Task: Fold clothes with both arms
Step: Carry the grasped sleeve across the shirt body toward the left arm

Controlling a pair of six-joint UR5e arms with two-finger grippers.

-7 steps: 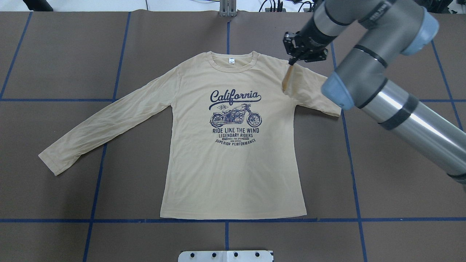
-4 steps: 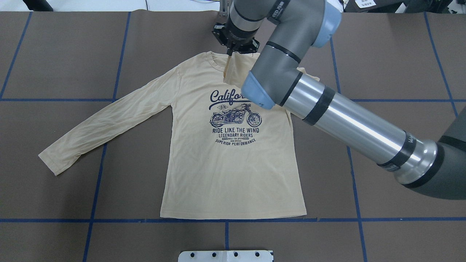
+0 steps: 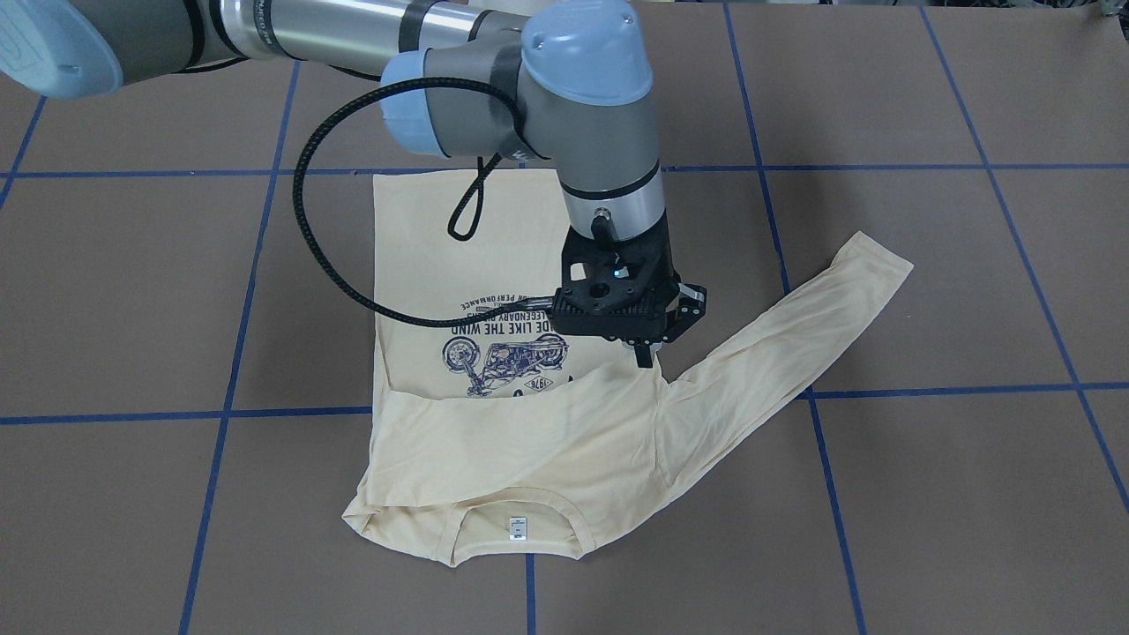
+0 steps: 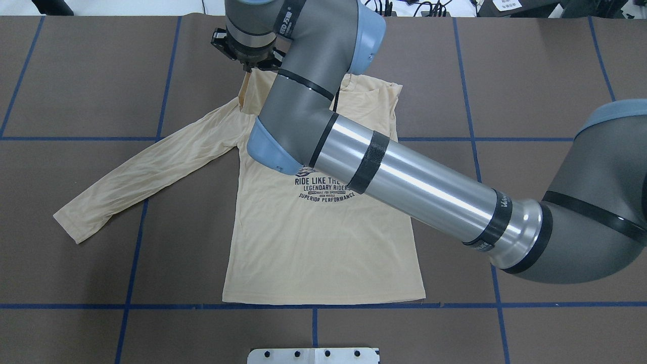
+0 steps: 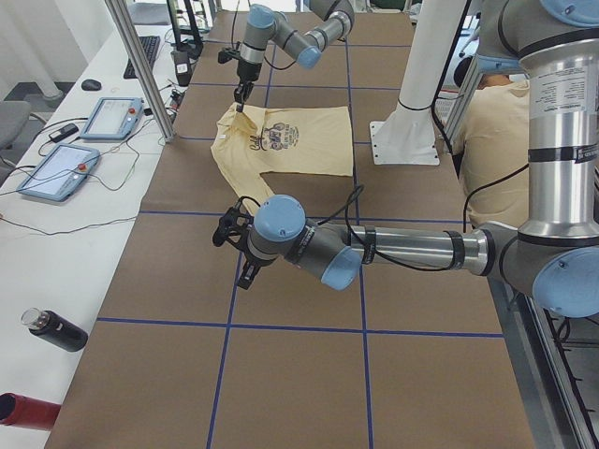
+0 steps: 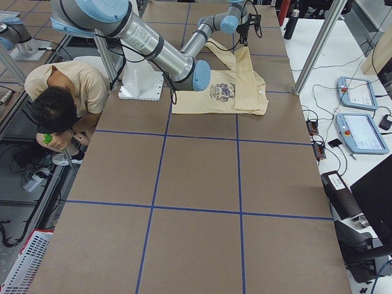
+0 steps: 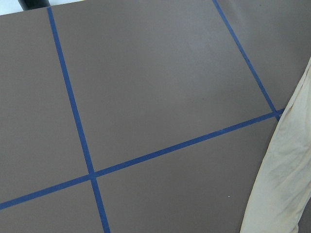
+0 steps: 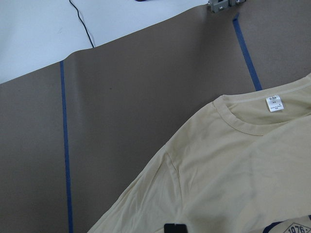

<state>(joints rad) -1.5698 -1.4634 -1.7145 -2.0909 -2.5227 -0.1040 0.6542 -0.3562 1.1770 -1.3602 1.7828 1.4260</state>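
The clothes are one cream long-sleeved shirt (image 4: 323, 242) lying print up on the brown table. Its left sleeve (image 3: 529, 423) is folded across the chest, below the collar. My right gripper (image 4: 248, 68) hangs over the shirt's right shoulder and is shut on that sleeve's cuff, as the front view shows (image 3: 648, 360). The right sleeve (image 4: 146, 172) lies stretched out flat. My left gripper (image 5: 234, 248) shows only in the exterior left view, well above the table just beyond the right cuff (image 7: 284, 179). I cannot tell whether it is open or shut.
Blue tape lines (image 4: 141, 139) grid the brown table. A white base plate (image 4: 313, 355) sits at the near edge. The right arm's long forearm (image 4: 414, 187) spans the shirt's left half. A person (image 6: 61, 92) crouches beside the robot's pedestal. Tablets (image 5: 108, 117) lie on a side bench.
The right gripper has swept left along the shirt's top, from the left shoulder past the collar to the right shoulder, dragging the left sleeve over the chest and covering part of the print.
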